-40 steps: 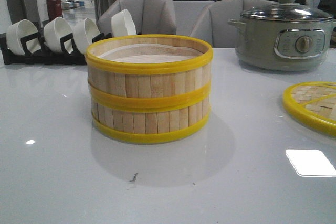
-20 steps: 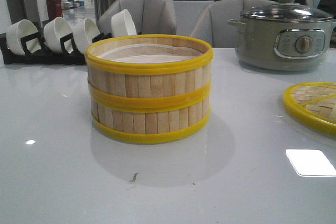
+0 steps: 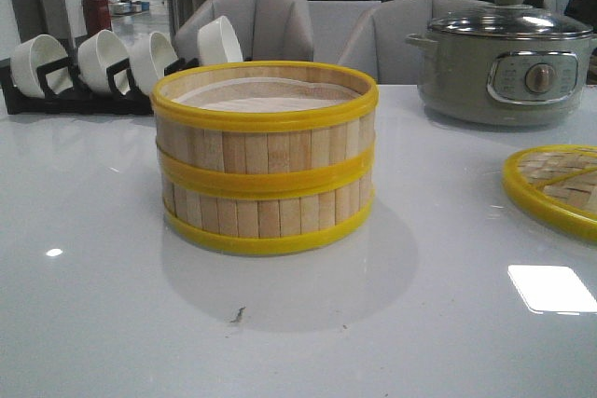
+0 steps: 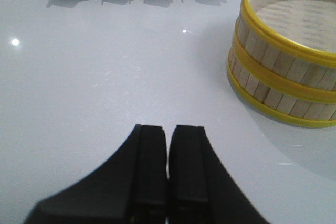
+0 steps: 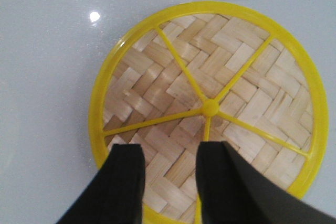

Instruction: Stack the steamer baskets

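While steamer baskets [image 3: 265,157] sit stacked, R gripper [image 5: 169,182] over lid [image 5: 210,108].

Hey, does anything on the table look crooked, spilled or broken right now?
Nothing stands out. The two steamer baskets sit squarely stacked with rims aligned. The lid lies flat on the table, off the stack, under the right gripper. Only a small dark mark sits before the stack.

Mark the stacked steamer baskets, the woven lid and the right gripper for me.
steamer baskets [image 3: 266,179]: front view, on the yellow band where the two meet.
woven lid [image 5: 173,90]: right wrist view, on its bamboo weave.
right gripper [image 5: 170,182]: right wrist view, midway between its open fingertips.
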{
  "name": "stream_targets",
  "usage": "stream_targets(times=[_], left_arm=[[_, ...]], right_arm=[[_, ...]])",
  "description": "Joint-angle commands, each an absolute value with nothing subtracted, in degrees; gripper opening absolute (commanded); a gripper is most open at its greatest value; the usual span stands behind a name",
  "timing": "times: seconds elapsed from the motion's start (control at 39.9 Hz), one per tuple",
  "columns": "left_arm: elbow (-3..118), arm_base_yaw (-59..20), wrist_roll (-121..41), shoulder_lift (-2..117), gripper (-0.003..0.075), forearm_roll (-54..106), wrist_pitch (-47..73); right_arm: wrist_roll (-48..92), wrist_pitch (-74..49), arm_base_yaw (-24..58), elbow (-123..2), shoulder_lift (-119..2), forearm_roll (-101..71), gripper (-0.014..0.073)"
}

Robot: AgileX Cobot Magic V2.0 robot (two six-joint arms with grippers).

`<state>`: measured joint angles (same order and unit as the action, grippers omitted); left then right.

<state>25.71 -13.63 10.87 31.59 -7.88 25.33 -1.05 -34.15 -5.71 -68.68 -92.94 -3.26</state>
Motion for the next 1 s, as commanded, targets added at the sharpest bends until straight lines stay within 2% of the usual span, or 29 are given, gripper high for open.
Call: stream_targets(times=[0.0, 0.98], left_arm=[[27.4, -13.6, 11.5, 31.5, 0.0085, -8.2, 21.3], [27.4, -13.6, 11.5, 31.5, 0.0085, -8.2, 21.3]], right_arm=[[-0.9, -32.8, -7.1, -72.6, -92.8, -2.9, 0.036], [-0.9, -29.4, -8.8, -73.3, -100.3, -2.9, 0.036]])
